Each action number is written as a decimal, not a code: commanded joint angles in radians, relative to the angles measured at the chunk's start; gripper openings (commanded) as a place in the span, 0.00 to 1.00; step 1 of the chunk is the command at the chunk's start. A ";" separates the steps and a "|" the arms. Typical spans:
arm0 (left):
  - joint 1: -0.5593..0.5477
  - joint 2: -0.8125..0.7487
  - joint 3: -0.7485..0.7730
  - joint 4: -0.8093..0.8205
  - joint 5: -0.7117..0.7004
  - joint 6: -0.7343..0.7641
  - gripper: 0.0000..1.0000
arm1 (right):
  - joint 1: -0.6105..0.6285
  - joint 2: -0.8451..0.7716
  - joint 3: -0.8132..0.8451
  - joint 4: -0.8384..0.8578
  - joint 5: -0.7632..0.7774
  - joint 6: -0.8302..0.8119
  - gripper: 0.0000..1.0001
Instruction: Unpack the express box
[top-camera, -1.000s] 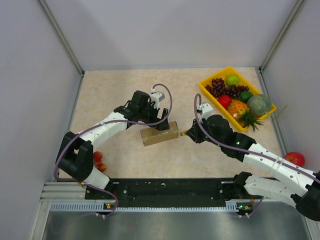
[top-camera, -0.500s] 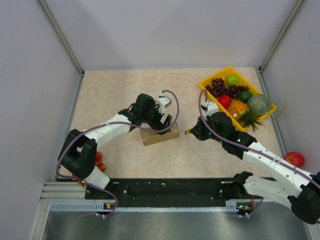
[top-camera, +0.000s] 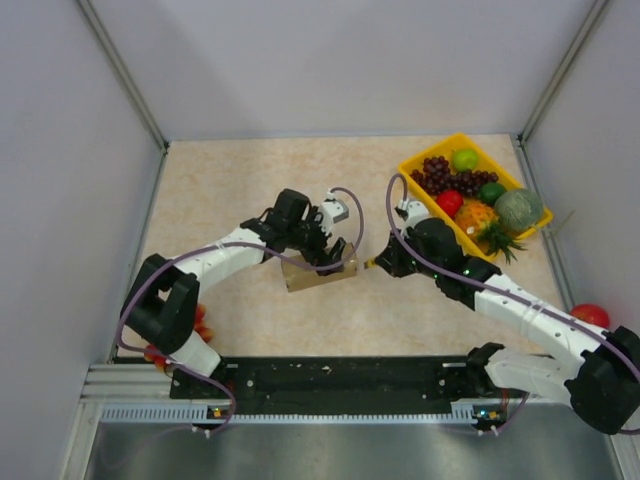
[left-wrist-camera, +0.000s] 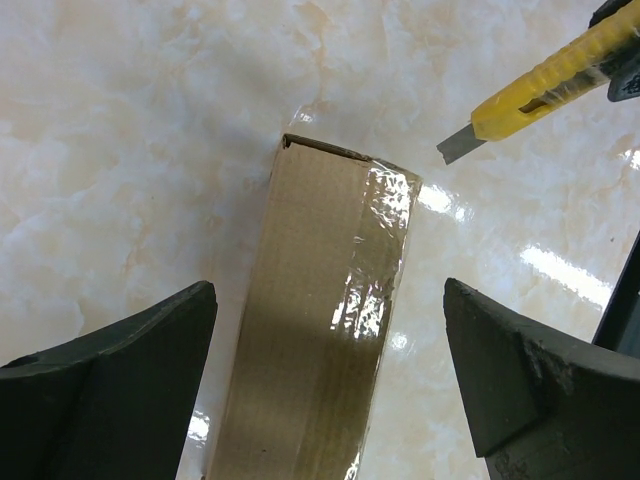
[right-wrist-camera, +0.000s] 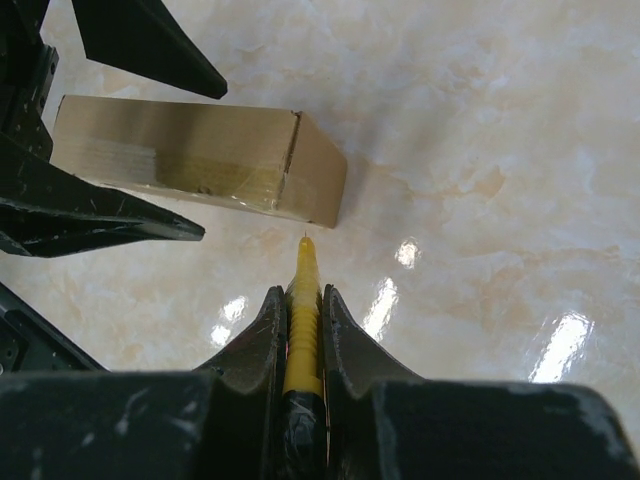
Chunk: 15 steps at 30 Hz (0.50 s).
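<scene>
The express box (top-camera: 316, 273) is a brown carton sealed with clear tape, lying flat on the marble table. In the left wrist view the express box (left-wrist-camera: 320, 330) runs up between my two wide-apart fingers. My left gripper (top-camera: 335, 254) is open, straddling the box's right part from above. My right gripper (right-wrist-camera: 298, 292) is shut on a yellow utility knife (right-wrist-camera: 303, 268). The right gripper (top-camera: 378, 264) sits just right of the box. The knife (left-wrist-camera: 540, 85) has its grey blade out, pointing at the box's right end (right-wrist-camera: 318, 185) and stopping a little short of it.
A yellow tray (top-camera: 408, 163) of fruit stands at the back right, just behind the right arm. A red apple (top-camera: 590, 317) lies by the right wall. Small red fruits (top-camera: 198, 322) sit beside the left arm's base. Grey walls enclose the table on three sides.
My left gripper has shifted right and forward along the box, staying open. The right gripper with the knife has edged slightly left toward the box's end.
</scene>
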 joint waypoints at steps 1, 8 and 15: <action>-0.012 0.017 -0.016 0.030 0.030 0.065 0.99 | -0.013 0.019 0.048 0.077 -0.009 0.010 0.00; -0.013 0.039 -0.024 0.081 -0.053 0.080 0.95 | -0.015 0.013 0.077 0.121 0.037 0.041 0.00; -0.038 0.073 0.001 0.105 -0.166 0.138 0.87 | -0.015 0.061 0.120 0.150 0.060 0.038 0.00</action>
